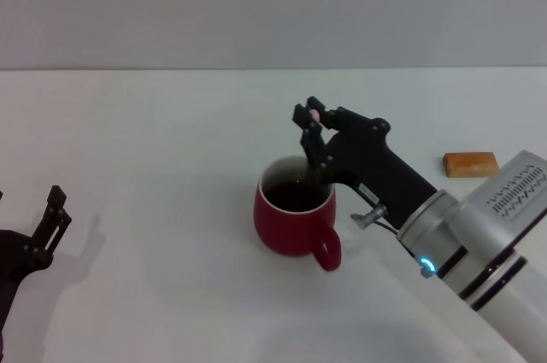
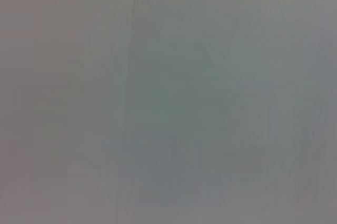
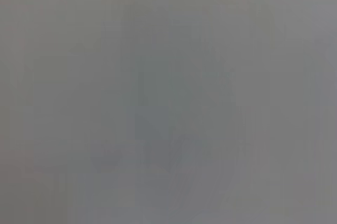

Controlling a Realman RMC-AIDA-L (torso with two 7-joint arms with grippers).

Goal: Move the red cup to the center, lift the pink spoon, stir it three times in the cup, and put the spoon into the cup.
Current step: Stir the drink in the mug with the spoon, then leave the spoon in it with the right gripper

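In the head view the red cup [image 1: 295, 219] stands upright near the table's middle, dark liquid inside and its handle toward me and to the right. My right gripper [image 1: 309, 117] hovers over the cup's far rim, shut on the pink spoon [image 1: 314, 113]. Only the pale pink handle tip shows between the fingers. The rest of the spoon is hidden behind them, reaching down toward the liquid. My left gripper [image 1: 56, 209] rests open at the near left, well away from the cup. Both wrist views show only a featureless grey blur.
An orange-tan wooden block [image 1: 469, 164] lies at the right, beyond my right forearm [image 1: 479, 239]. The white table [image 1: 162, 141] stretches left of the cup and behind it to a grey wall.
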